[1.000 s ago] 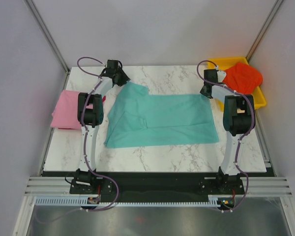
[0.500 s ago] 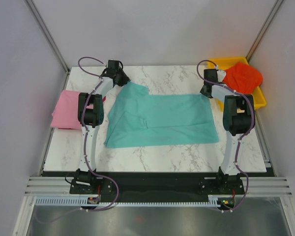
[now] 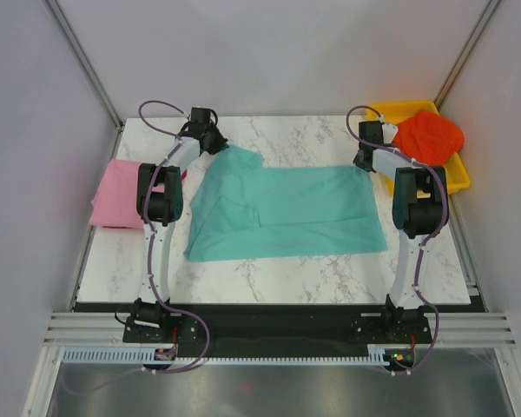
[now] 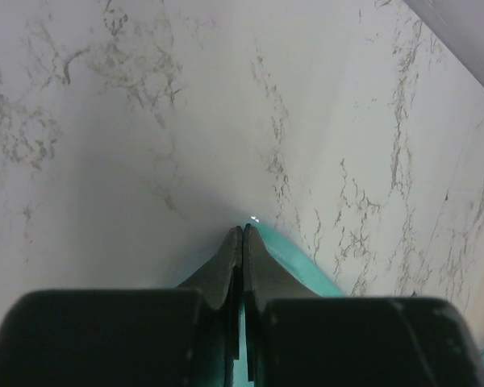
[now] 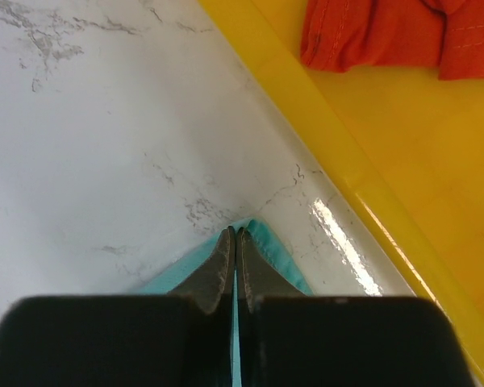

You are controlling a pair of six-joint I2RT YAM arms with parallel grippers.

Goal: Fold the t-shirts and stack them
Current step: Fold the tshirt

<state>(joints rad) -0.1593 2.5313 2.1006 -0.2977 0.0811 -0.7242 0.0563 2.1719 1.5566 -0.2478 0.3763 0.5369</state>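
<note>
As seen from above, found the teal t-shirt (image 3: 282,213) spread flat across the middle of the marble table (image 3: 313,139), lengthwise left to right, with a shallow crease left of centre. Noted its far left corner drawn toward the left gripper (image 3: 214,142) and its far right corner reaching the right gripper (image 3: 363,160).

Confirmed from the left wrist view: jaws pressed together, tips down at the tabletop, teal cloth pinched at the tips and showing in the slit between the fingers. Confirmed likewise from the right wrist view: jaws closed tight on a teal corner, cloth spreading to either side beneath the fingers. Recorded both grips at the garment's far edge, with the rest of the cloth lying toward the arm bases.

Located the pink t-shirt (image 3: 115,204) folded flat at the table's left edge, apart from the teal one, with the left arm between. Located the orange-red t-shirt (image 3: 428,136) crumpled in the yellow tray (image 3: 459,176) at the far right corner, near the right gripper but not touching it. Found the tray rim just beside the pinched right corner.
</note>
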